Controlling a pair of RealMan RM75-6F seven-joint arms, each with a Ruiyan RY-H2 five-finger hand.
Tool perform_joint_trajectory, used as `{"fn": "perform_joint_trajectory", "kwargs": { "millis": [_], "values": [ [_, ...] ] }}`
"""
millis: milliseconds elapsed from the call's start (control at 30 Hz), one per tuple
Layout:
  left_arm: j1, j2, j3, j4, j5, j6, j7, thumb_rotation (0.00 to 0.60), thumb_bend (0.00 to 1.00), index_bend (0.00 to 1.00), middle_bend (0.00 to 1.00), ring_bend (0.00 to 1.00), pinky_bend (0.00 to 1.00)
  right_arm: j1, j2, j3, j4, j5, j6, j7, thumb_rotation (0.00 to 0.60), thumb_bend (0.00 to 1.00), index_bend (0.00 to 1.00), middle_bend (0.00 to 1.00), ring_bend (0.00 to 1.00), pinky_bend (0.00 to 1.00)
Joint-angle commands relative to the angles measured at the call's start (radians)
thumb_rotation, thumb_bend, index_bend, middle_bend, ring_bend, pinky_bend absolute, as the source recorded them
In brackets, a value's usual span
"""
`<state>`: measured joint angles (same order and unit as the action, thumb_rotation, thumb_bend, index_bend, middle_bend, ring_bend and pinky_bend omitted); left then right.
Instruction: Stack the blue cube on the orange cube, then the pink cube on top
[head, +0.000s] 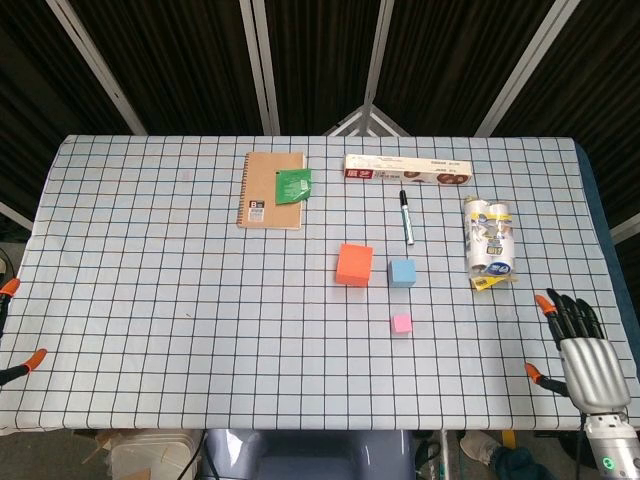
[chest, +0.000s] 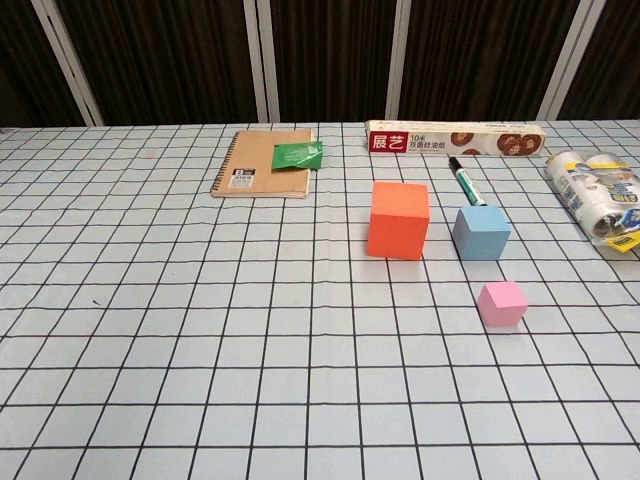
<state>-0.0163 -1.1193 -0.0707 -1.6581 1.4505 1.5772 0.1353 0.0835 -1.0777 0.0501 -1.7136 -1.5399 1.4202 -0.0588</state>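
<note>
The orange cube (head: 354, 264) (chest: 398, 219) stands near the middle of the checked table. Just to its right sits the smaller blue cube (head: 402, 273) (chest: 481, 233), a small gap between them. The little pink cube (head: 402, 323) (chest: 501, 303) lies nearer the front edge, below the blue one. My right hand (head: 580, 352) hovers over the table's front right corner with fingers spread and nothing in it, far right of the cubes. Of my left hand (head: 10, 330) only orange fingertips show at the left edge of the head view. The chest view shows neither hand.
A brown notebook (head: 271, 190) with a green packet (head: 292, 184) on it lies at the back left. A long box (head: 407, 169), a marker pen (head: 406, 217) and a wrapped roll pack (head: 489, 240) lie behind and right of the cubes.
</note>
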Motion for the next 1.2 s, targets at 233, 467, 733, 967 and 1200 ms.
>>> {"fn": "perform_joint_trajectory", "kwargs": {
  "millis": [233,467,733,967,1200],
  "values": [
    [-0.003,0.002,-0.01,0.001,-0.024,-0.011,-0.005,0.6,0.12,0.04,0.0,0.0,0.0,0.29,-0.007,0.138,-0.202,0.308,-0.39,-0.287,0.6,0.25,0.0,0.0,0.0,0.0],
    [-0.009,0.006,-0.014,0.001,-0.034,-0.026,-0.015,0.6,0.12,0.04,0.0,0.0,0.0,0.46,-0.093,0.201,-0.203,0.577,-0.467,-0.477,0.6,0.25,0.01,0.0,0.0,0.0],
    [-0.014,0.01,-0.027,0.004,-0.062,-0.041,-0.032,0.6,0.12,0.04,0.0,0.0,0.0,0.633,-0.229,0.238,-0.101,0.84,-0.478,-0.599,0.6,0.25,0.12,0.0,0.0,0.0],
    [-0.018,0.02,-0.041,0.014,-0.094,-0.058,-0.06,0.6,0.12,0.04,0.0,0.0,0.0,0.74,-0.323,0.243,0.016,1.005,-0.464,-0.654,0.6,0.25,0.2,0.0,0.0,0.0],
    [-0.02,0.025,-0.052,0.019,-0.119,-0.066,-0.074,0.6,0.12,0.04,0.0,0.0,0.0,0.786,-0.358,0.233,0.109,1.087,-0.487,-0.648,0.6,0.25,0.23,0.0,0.0,0.0]
  ]
}}
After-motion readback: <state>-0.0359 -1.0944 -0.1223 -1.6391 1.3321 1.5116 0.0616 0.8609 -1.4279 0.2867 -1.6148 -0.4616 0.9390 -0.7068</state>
